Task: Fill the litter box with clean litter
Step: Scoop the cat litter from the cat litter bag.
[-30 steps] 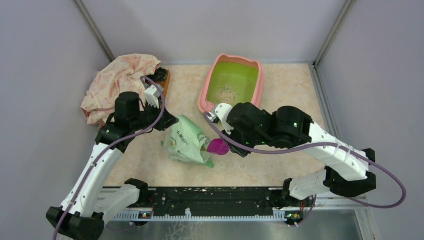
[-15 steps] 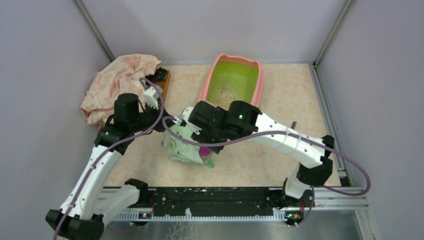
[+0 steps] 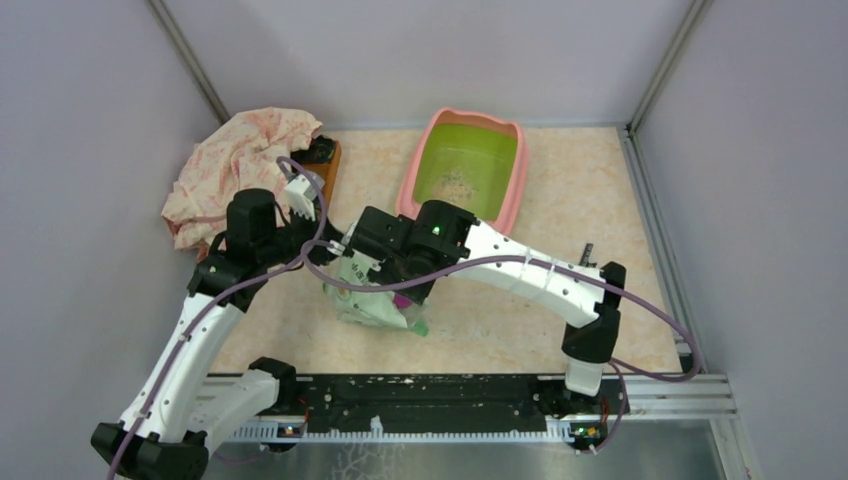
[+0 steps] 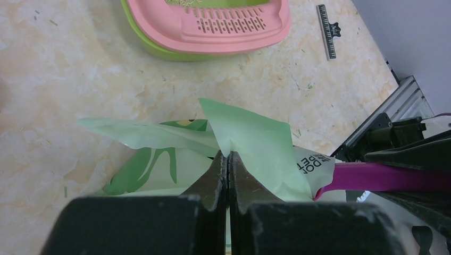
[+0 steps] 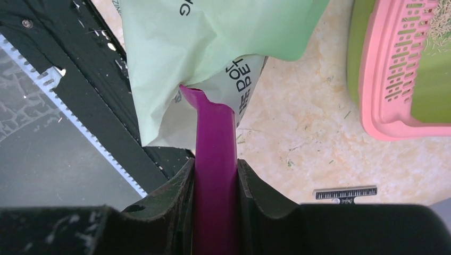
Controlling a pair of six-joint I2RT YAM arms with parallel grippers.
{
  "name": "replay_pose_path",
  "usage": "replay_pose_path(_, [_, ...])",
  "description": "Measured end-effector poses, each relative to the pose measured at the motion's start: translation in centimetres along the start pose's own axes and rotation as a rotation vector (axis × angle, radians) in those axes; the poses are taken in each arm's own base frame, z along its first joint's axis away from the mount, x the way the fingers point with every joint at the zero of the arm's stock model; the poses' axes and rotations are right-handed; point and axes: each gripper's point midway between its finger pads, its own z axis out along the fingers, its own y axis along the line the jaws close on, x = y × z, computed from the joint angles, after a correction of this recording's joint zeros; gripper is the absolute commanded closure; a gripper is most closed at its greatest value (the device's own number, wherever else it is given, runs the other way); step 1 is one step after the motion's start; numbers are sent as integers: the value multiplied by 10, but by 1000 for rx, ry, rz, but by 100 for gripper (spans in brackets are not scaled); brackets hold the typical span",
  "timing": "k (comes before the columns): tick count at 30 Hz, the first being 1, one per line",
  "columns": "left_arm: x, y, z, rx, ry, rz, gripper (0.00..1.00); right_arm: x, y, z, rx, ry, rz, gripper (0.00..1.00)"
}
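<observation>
Clamps the magenta scoop (image 5: 214, 133) by the handle in the right gripper (image 5: 215, 171), far end tucked into the light green bag (image 5: 213, 32). Shows the litter box (image 5: 393, 79) at right, clean litter (image 5: 440, 22) inside.

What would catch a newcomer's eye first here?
Mid-table sits a light green bag: the left gripper pinches its top edge, the right gripper holds a magenta scoop poked into its mouth. Behind stands the pink-rimmed litter box, holding only a sprinkle of litter.

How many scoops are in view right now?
1: the magenta scoop, its handle clamped in the right gripper, its head inside the green bag. The cloth could hide another.
</observation>
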Motion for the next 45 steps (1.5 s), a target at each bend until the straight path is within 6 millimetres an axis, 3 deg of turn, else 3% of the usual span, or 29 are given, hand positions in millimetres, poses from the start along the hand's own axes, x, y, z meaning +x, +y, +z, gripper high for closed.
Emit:
replay_pose_path(12, [-1, 3, -1, -10, -9, 0, 100, -22, -5, 50, -38, 90, -47, 100])
replay_pose_path(21, [-3, 8, -1, -36, -18, 1, 100, -24, -9, 64, -83, 63, -61, 100])
replay_pose_path(29, [-2, 6, -1, -27, -13, 8, 100, -10, -6, 104, -87, -142, 51, 100])
replay_pose_path(35, [-1, 7, 0, -33, -10, 11, 100, -14, -2, 122, -85, -311, 92, 100])
replay_pose_path(40, [-1, 14, 0, -65, -16, 21, 100, -24, -2, 133, -77, -399, 105, 100])
replay_pose_path(45, [-2, 14, 0, -63, -17, 24, 100, -18, -3, 134, -63, -523, 131, 100])
